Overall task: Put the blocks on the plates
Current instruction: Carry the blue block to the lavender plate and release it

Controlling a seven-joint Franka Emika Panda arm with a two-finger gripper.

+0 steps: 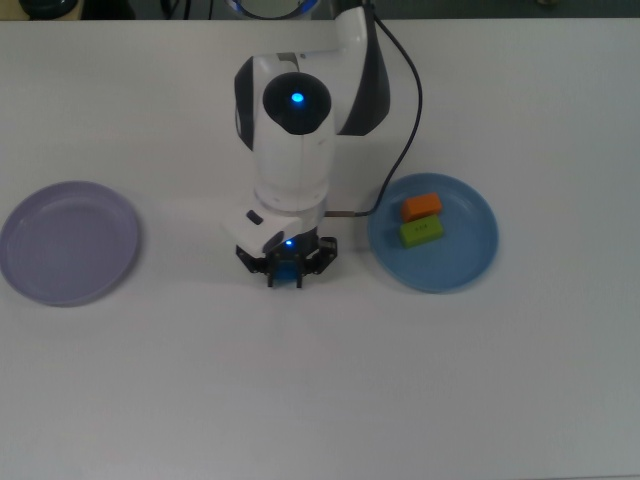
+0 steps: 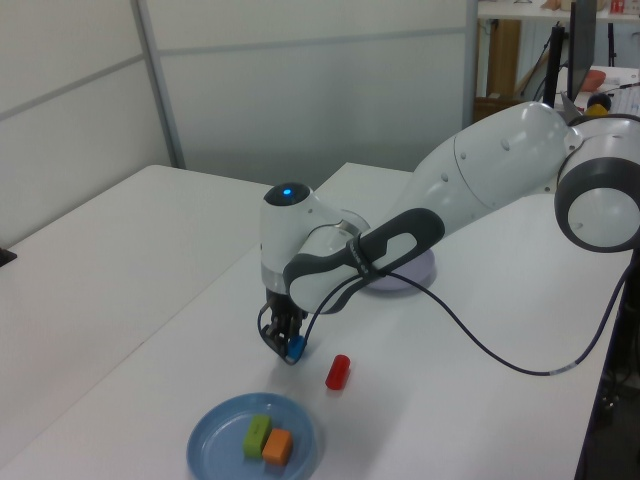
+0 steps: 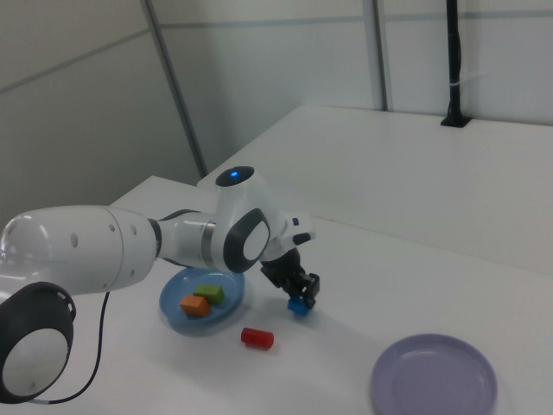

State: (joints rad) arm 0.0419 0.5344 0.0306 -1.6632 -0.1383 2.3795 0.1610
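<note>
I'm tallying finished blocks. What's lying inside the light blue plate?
Two blocks lie inside the light blue plate: an orange block and a lime-green block, side by side. Nothing else shows there; the rest of the plate is bare.

We read this as a robotics lab bench setup. A white robot arm (image 2: 480, 190) with a trailing black cable (image 2: 500, 350) works over a plain white tabletop (image 1: 320, 400). Behind it we see bare grey partition panels (image 2: 320, 90) with metal framing, a black pole (image 3: 455, 65) standing on the far bench, and cluttered equipment at the left view's upper right.
</note>
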